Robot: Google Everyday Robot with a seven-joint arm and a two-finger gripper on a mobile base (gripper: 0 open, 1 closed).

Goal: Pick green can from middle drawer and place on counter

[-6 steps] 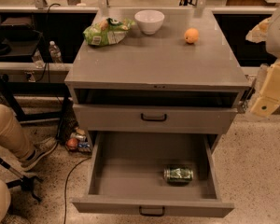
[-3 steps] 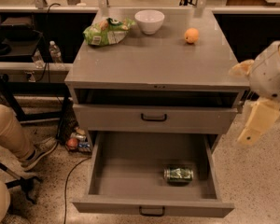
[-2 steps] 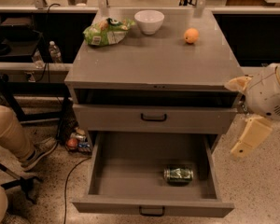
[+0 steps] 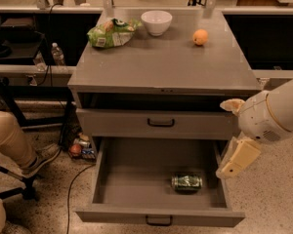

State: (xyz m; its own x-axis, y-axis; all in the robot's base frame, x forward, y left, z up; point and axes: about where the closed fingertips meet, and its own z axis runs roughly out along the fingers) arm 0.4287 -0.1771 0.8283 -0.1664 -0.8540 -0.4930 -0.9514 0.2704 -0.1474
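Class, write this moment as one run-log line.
gripper: at right side of open grey middle drawer | green-and-white drink can: lying inside drawer, untouched | matte-grey counter: no can yet

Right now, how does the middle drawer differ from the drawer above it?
The middle drawer is pulled out; the upper drawer is shut. The middle drawer shows its inside, with the green can on its side; the upper drawer shows only its front. Both are grey with a black centred handle. The gripper hangs outside the middle drawer's right side.
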